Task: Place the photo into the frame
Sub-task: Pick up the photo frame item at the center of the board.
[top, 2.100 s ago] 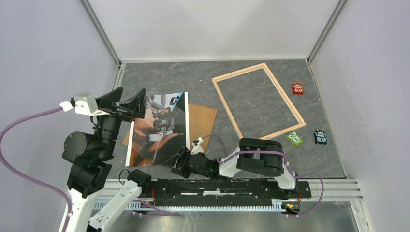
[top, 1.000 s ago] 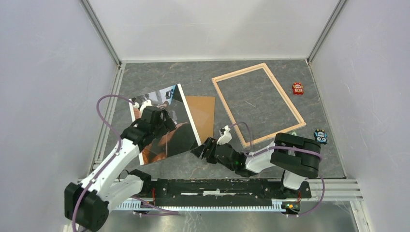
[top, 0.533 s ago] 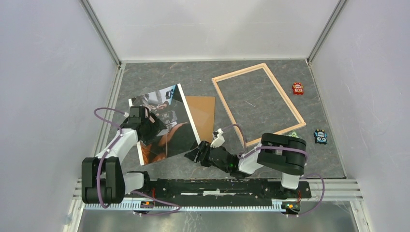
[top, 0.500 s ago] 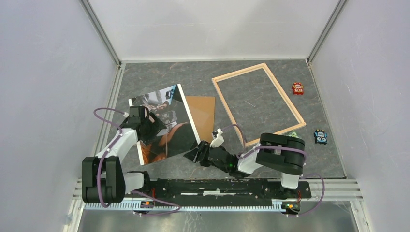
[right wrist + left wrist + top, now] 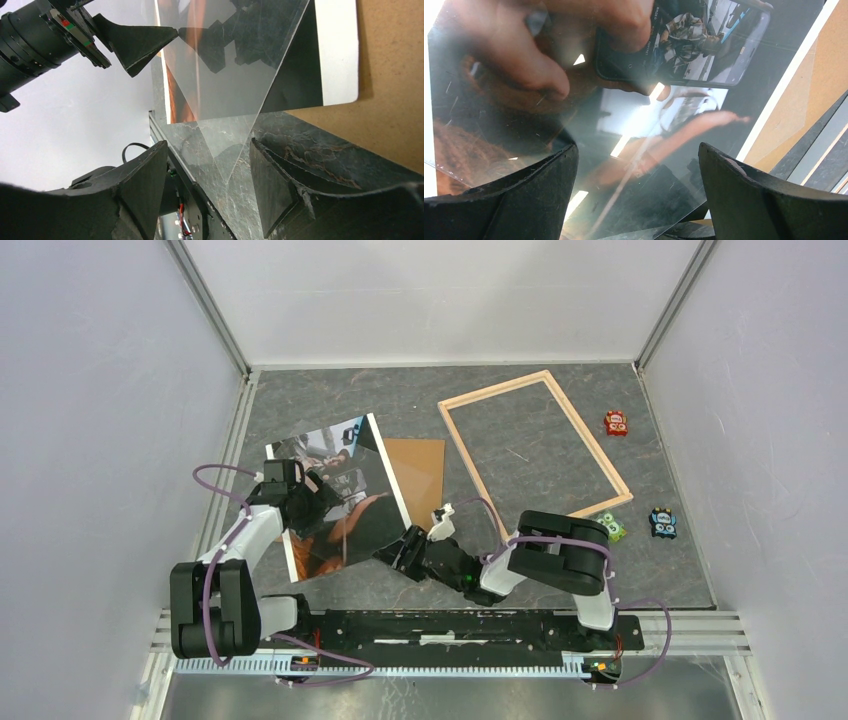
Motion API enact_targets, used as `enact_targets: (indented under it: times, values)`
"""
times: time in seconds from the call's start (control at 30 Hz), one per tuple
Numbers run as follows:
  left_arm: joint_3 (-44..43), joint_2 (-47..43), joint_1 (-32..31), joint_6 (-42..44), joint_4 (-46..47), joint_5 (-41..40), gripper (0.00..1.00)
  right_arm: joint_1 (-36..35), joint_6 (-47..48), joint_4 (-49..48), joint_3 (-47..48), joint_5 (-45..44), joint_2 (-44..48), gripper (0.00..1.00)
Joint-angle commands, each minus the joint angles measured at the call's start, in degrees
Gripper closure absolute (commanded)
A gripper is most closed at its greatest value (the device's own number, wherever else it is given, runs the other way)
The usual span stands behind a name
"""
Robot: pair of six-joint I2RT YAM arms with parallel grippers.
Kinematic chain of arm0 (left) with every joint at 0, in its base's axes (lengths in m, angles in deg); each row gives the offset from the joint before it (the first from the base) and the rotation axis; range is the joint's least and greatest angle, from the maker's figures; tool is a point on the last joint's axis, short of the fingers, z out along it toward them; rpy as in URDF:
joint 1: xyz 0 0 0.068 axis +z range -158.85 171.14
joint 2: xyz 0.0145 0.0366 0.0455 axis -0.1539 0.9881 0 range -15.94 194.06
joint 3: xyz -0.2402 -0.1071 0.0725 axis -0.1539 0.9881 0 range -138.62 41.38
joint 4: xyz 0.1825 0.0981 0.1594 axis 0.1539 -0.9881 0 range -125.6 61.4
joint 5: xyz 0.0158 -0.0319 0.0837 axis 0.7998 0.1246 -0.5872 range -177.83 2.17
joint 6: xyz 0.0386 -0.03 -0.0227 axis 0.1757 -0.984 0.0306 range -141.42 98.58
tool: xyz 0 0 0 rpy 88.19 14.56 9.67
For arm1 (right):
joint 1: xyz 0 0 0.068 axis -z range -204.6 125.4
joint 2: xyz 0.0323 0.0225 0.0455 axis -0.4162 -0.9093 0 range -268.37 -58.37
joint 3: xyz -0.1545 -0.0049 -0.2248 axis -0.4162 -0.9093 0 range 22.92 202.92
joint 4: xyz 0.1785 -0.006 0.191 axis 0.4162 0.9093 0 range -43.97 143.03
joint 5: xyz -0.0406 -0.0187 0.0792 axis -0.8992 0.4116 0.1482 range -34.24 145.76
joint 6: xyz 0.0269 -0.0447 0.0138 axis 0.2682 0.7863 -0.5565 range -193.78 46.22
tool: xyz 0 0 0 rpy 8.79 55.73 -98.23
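Little of the job looks done: the pale wooden rectangular picture frame lies empty, and the glossy printed photo rests flat well to the left of the frame, partly over a plain brown backing board. Carrying the photo, backing board and clear sheet across and seating them is all left to do, I'd say. The left gripper hovers over the photo, jaws wide, holding nothing. The right gripper, left of the frame's near corner, has its fingers spread. Both wrist views reveal the clear transparent sheet, its corner poking between those fingers but seemingly not pinched. From overhead the sheet is barely visible.
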Motion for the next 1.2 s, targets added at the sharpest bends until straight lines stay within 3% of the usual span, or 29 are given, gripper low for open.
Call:
enact_targets:
  times: [0.0, 0.3, 0.67, 0.87, 1.07, 1.17]
  values:
    - [1.84, 1.74, 0.20, 3.01, -3.57, -0.15, 0.03, 1.34, -2.49, -1.51, 0.33, 2.91, -3.63, 0.33]
    - [3.48, 3.30, 0.23, 2.09, -1.40, 2.63, 0.03, 2.99, -4.20, -8.17, 1.50, 5.31, -3.71, 0.32]
    - [3.62, 3.17, 0.24, 2.00, -0.88, 3.43, 0.03, 3.35, -4.53, -8.99, 2.43, 1.62, -1.87, 0.41]
    - [2.98, 3.32, 0.24, 2.62, -1.22, 3.92, 0.03, 4.20, -7.04, -10.89, 4.72, 4.77, -5.71, 0.58]
    - [3.05, 1.21, 0.17, 3.34, -0.86, 3.75, 0.04, 4.92, -9.33, -7.58, 6.53, 8.04, -7.50, 0.59]
    - [3.29, -1.67, 0.09, 3.43, -0.81, 2.80, 0.03, 5.32, -6.68, -5.59, 7.29, 8.89, -7.11, 0.75]
